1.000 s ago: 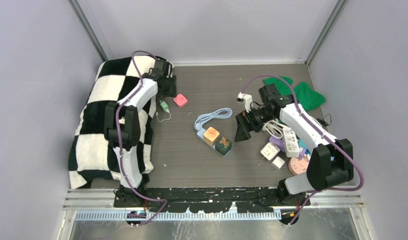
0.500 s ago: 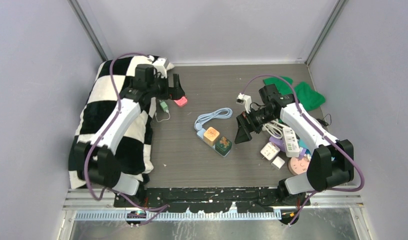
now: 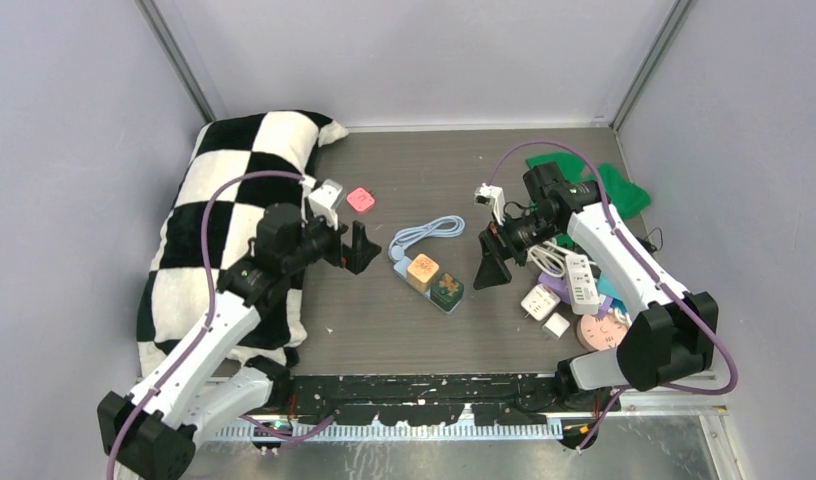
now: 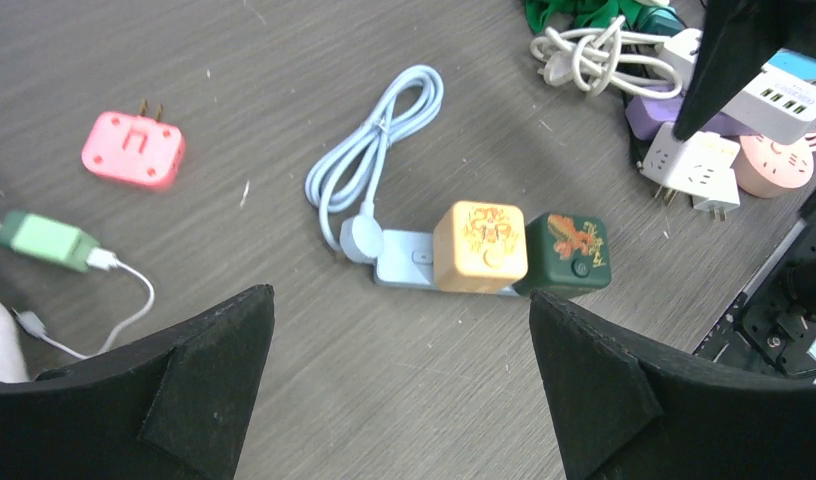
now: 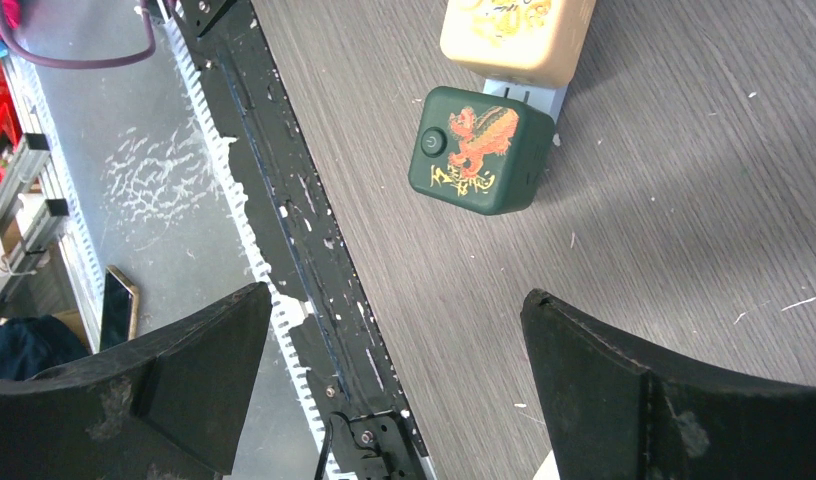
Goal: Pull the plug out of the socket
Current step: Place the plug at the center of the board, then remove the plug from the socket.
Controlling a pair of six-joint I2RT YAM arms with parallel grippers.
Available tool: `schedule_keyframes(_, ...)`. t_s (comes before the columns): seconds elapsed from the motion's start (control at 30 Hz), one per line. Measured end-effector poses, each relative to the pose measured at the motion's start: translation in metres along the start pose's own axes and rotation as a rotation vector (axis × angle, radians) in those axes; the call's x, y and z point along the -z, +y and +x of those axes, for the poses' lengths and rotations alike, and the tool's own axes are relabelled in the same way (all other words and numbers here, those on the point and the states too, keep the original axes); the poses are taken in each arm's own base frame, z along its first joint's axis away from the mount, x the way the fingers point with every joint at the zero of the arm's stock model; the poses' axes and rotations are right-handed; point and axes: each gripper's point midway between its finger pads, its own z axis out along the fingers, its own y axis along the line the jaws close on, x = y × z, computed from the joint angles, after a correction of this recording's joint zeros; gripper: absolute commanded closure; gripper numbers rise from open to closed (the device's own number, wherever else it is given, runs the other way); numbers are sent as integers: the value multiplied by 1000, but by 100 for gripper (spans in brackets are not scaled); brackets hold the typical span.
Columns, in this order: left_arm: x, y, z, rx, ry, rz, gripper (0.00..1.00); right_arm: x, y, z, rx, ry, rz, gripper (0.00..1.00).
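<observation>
- A checkered blanket (image 3: 219,190) lies far left, out of play.
- The left gripper (image 3: 352,250) hovers wide and empty, left of the power strip (image 4: 404,268), with a pink adapter (image 4: 134,150) and a green charger (image 4: 46,240) nearby.
- 2 cubes, the orange plug (image 4: 481,246) and the green plug (image 4: 562,252), sit in the strip mid-table, so nothing is pulled yet.
- The right gripper (image 3: 491,255) hangs wide and empty beside the green plug.
- A pile of adapters (image 3: 569,290) crowds the right, clear of the strip.
</observation>
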Motion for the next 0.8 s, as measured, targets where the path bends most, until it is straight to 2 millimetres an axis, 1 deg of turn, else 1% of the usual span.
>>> schedule_keyframes(0.07, 4, 0, 20, 27, -4, -5, 0, 3, 5, 2, 28, 8, 2, 0)
schedule_keyframes(0.13, 8, -2, 32, 56, -13, 1, 0, 7, 7, 2, 54, 17, 13, 0)
schedule_keyframes(0.17, 9, -3, 34, 65, -18, 9, 0, 9, 7, 0, 73, 19, 21, 0)
schedule_keyframes(0.23, 13, -10, 35, 86, -41, 37, 0, 14, 7, -5, 109, 22, 35, 0)
schedule_keyframes(0.37, 21, -25, 26, 109, -86, 106, 0, 17, 12, -11, 169, 25, 36, 0)
schedule_keyframes(0.47, 26, -34, 26, 118, -102, 148, 0, 13, 18, -9, 200, 48, 11, 0)
schedule_keyframes(0.6, 34, -41, 35, 134, -128, 181, 0, 0, 23, -3, 215, 99, -36, 0)
schedule_keyframes(0.7, 39, -43, 43, 165, -145, 186, 0, -9, 20, -2, 208, 129, -35, 0)
schedule_keyframes(0.8, 40, -42, 53, 218, -150, 180, 0, -15, 11, -5, 199, 136, 14, 0)
